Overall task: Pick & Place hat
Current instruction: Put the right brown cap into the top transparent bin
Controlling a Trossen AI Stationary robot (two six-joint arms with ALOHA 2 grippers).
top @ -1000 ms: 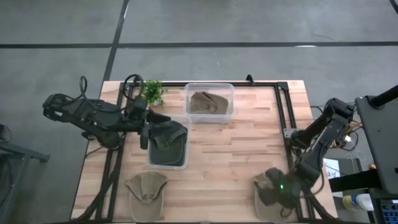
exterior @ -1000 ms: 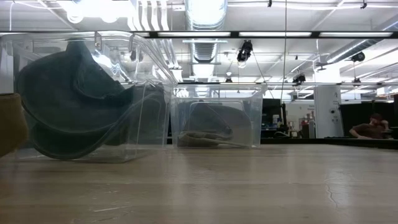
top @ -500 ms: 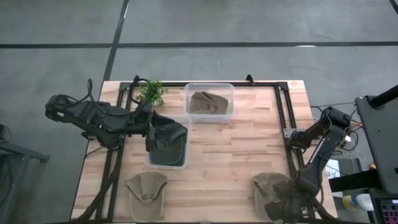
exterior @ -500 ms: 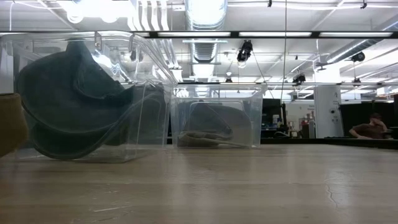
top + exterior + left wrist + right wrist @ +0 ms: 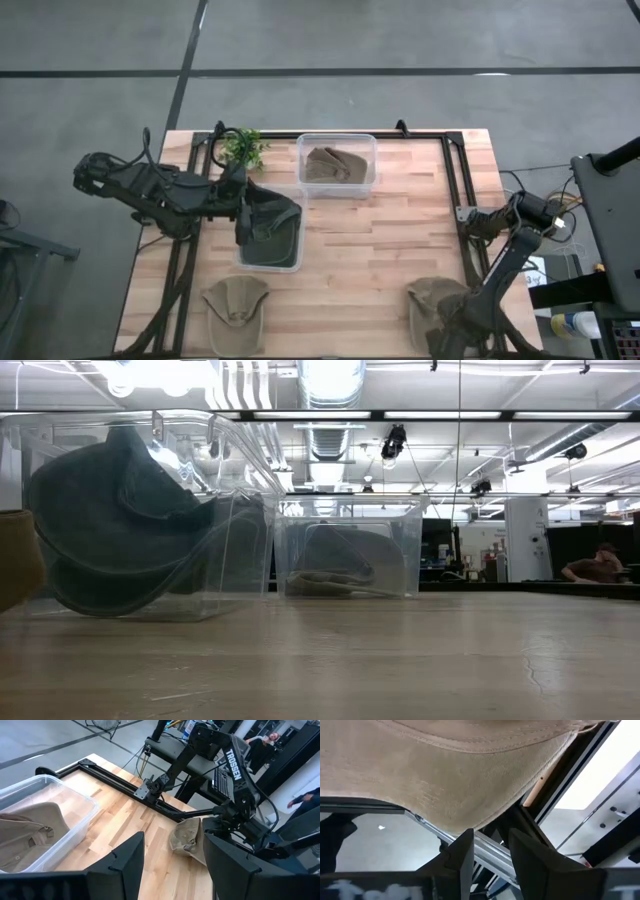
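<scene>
Tan fabric fills the right wrist view — that is the tan hat (image 5: 470, 765) at the table's near right corner, seen from above at (image 5: 432, 300), and the right gripper (image 5: 455, 335) is down at its near edge, right on the table's front rim. From the wrist camera the two dark fingers (image 5: 462, 852) stand a narrow gap apart just under the hat's brim, and whether they actually pinch the cloth cannot be told. Over on the left side, the left gripper (image 5: 240, 215) hovers at the edge of the near clear bin (image 5: 297, 262), and its jaws stand about half open with nothing between them, as its own wrist view shows with the fingers (image 5: 125, 865) framing bare wood. A dark green hat (image 5: 268, 228) sits slumped inside that bin; from table height it presses against the clear wall (image 5: 130, 530). Farther back, the second clear bin (image 5: 370, 160) holds a tan hat of its own (image 5: 333, 165), also visible through the plastic in the low view (image 5: 340, 565). One more tan hat (image 5: 235, 300) lies flat on the wooden table (image 5: 380, 240) at the near left, just in front of the dark hat's bin. A small green plant (image 5: 243, 147) stands at the far left, beside the left arm — well clear of the hats. Far off in the room, a person (image 5: 598, 565) sits at a desk.
</scene>
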